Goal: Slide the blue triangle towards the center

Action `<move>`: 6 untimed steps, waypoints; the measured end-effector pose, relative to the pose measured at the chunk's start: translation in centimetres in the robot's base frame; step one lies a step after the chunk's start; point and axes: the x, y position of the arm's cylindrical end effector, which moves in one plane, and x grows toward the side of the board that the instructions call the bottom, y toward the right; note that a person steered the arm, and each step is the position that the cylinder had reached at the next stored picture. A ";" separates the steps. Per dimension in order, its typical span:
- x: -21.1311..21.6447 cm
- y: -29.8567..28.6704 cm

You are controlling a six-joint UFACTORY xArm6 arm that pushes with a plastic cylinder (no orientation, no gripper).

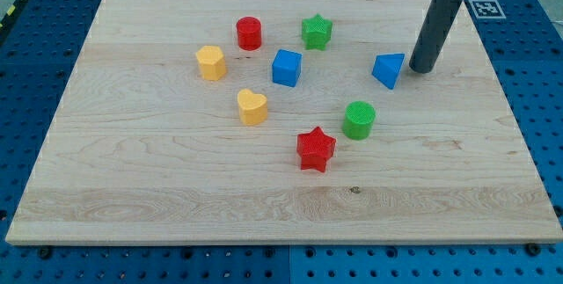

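One blue triangle (388, 69), apex toward view's bottom | my tip (422, 69) just right | no pincer shows

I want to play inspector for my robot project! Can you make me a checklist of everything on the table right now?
Surface: wooden board, lying flat.
Job's things: blue triangle, right of centre.
Clutter: blue cube, green star, red cylinder, yellow block, yellow heart, green cylinder, red star.
Grippers: none; my tip sits just at the view's right of the blue triangle.
Cables: nothing seen.
Surroundings: blue perforated table; marker tag just off the board's corner.
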 end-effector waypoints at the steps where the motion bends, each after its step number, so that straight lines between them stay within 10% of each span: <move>1: 0.0 -0.9; 6: -5.6 1.7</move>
